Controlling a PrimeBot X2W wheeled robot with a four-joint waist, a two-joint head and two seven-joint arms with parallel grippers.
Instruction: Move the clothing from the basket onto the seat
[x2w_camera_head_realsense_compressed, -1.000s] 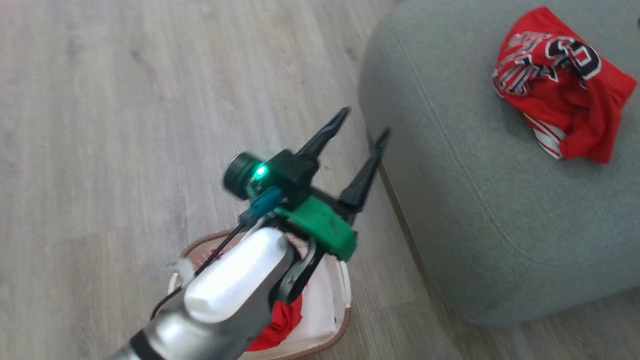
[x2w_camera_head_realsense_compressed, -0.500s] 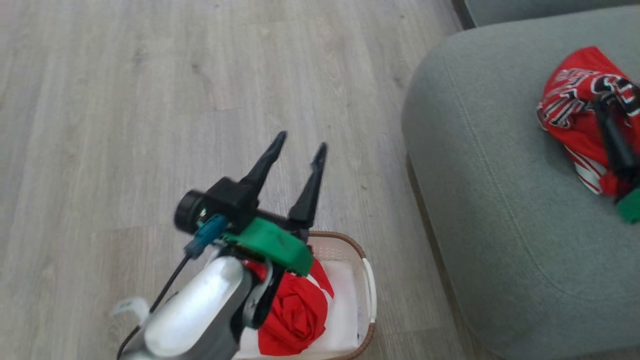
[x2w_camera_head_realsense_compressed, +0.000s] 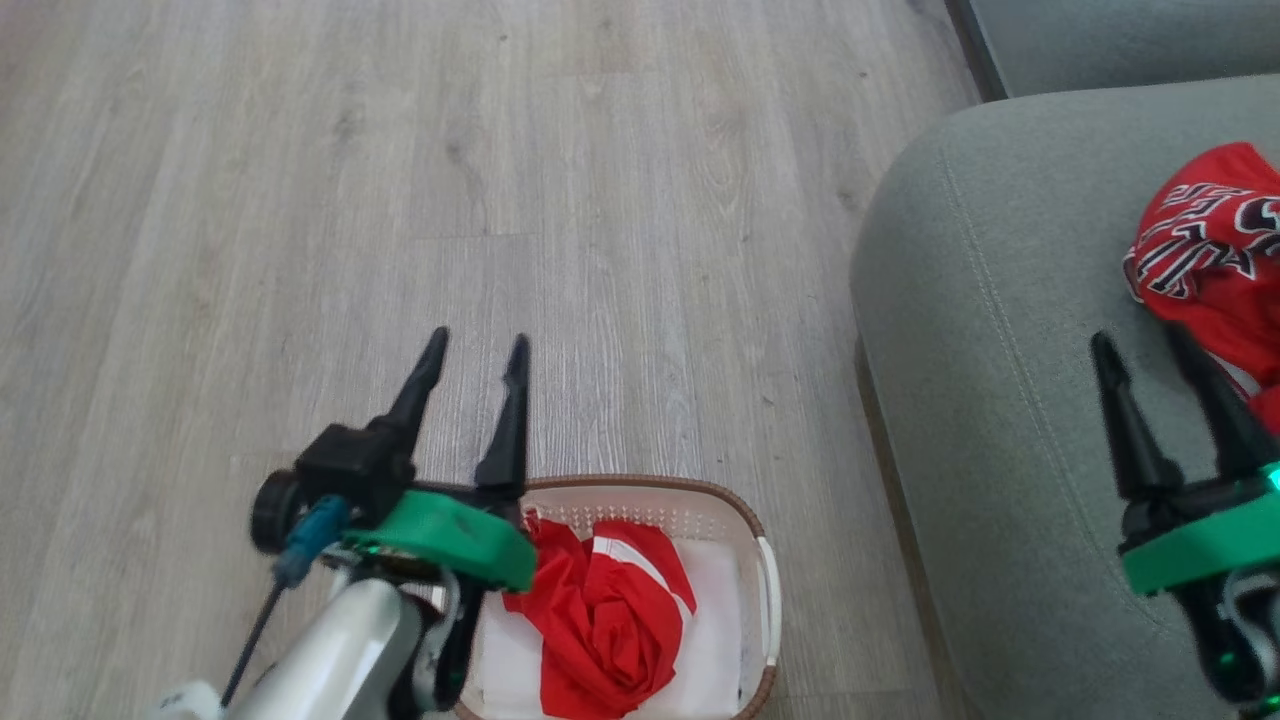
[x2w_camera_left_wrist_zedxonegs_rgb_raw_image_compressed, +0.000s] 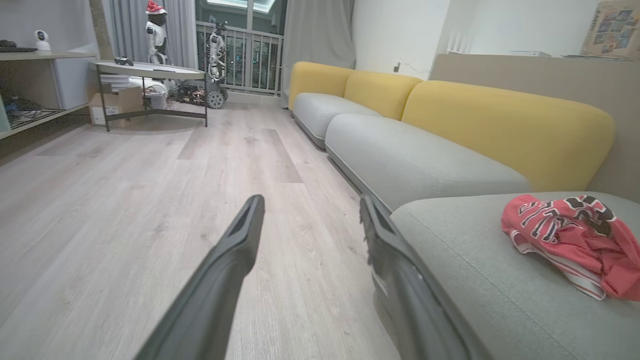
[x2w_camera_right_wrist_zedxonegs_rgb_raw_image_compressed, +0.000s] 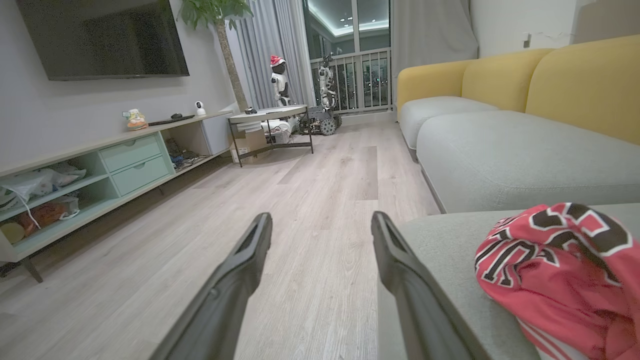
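**Head view.** Lower left: left gripper (x2w_camera_head_realsense_compressed: 478, 340), fingers spread with nothing between them, tips over the bare wooden floor (x2w_camera_head_realsense_compressed: 600, 180), wrist above the left rim of the basket (x2w_camera_head_realsense_compressed: 765, 575). Inside the basket, on its white liner: a crumpled red garment (x2w_camera_head_realsense_compressed: 600, 620) with a white stripe, untouched by either gripper. Right: the grey-green seat (x2w_camera_head_realsense_compressed: 1000, 420), far larger than the basket and separated from it by a strip of floor. On the seat, toward the right edge of the view: a bunched red jersey (x2w_camera_head_realsense_compressed: 1205, 250) with black-and-white lettering. Lower right: right gripper (x2w_camera_head_realsense_compressed: 1136, 338), fingers likewise spread and empty, held over the seat with the tips just beside the jersey's near edge; contact with the cloth not determinable.

**Left wrist view.** Two dark fingers (x2w_camera_left_wrist_zedxonegs_rgb_raw_image_compressed: 235, 250) parted, aimed along the floor. Jersey (x2w_camera_left_wrist_zedxonegs_rgb_raw_image_compressed: 565, 235) off to the right on the seat (x2w_camera_left_wrist_zedxonegs_rgb_raw_image_compressed: 450, 260), outside the gap. Beyond: further grey cushions with yellow backrests (x2w_camera_left_wrist_zedxonegs_rgb_raw_image_compressed: 500, 120) and a low table (x2w_camera_left_wrist_zedxonegs_rgb_raw_image_compressed: 150, 70).

**Right wrist view.** Fingers (x2w_camera_right_wrist_zedxonegs_rgb_raw_image_compressed: 247, 260) parted over the edge of the seat (x2w_camera_right_wrist_zedxonegs_rgb_raw_image_compressed: 445, 245). Jersey (x2w_camera_right_wrist_zedxonegs_rgb_raw_image_compressed: 555, 260) close to the right of the right-hand finger, not between the two. Far left: a wall-mounted television (x2w_camera_right_wrist_zedxonegs_rgb_raw_image_compressed: 100, 35) above a long shelf unit (x2w_camera_right_wrist_zedxonegs_rgb_raw_image_compressed: 125, 155).
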